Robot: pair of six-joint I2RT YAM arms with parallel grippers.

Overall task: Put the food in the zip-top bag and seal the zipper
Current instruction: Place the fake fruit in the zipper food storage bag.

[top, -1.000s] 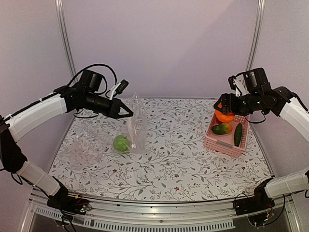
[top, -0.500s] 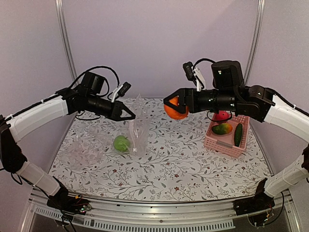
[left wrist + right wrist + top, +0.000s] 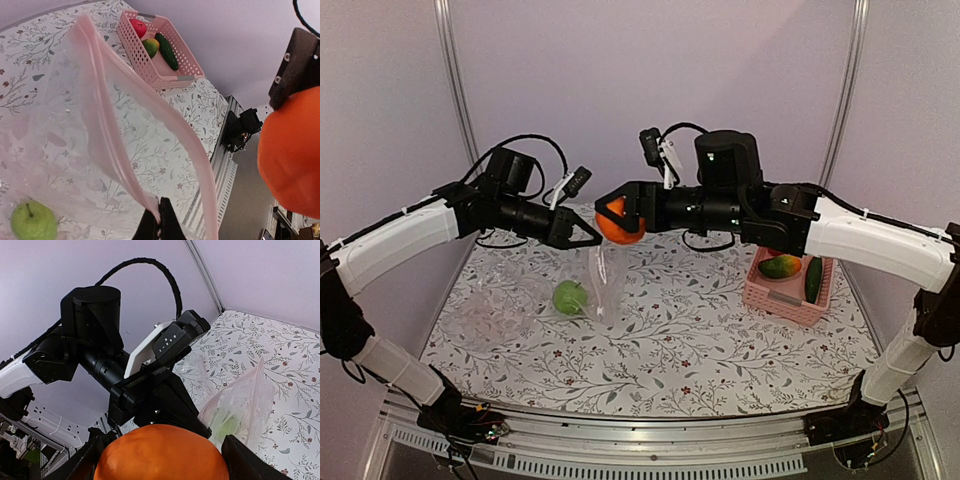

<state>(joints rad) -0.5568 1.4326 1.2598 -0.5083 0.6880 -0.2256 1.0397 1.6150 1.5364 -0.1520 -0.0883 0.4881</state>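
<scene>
The left gripper (image 3: 582,232) is clenched on the top edge of the zip-top bag (image 3: 603,270), its fingertips (image 3: 159,220) pinching the film just beside the pink-tinted zipper (image 3: 100,120). This grip seems meant to hang the bag upright from that edge, so its mouth gapes and faces the incoming fruit. The right gripper (image 3: 620,215) has its fingers spread wide and clasped around the orange (image 3: 618,224), which hangs just above the bag's mouth and close to the left fingers, apparently lined up for lowering in. A green apple (image 3: 571,296) shows through the film at the bag's lower end and looks to be inside it already. The mango (image 3: 780,266), cucumber (image 3: 813,278) and red apple (image 3: 139,27) wait in the pink basket (image 3: 790,295), well apart from the bag on the right arm's side. A hazy film (image 3: 490,310) lies crumpled beside the bag on the left arm's side. Under the bag, the table (image 3: 720,340) carries a white cloth printed with leafy sprigs. Plain lilac walls (image 3: 650,80) and two metal posts (image 3: 455,90) rise behind the bag.
</scene>
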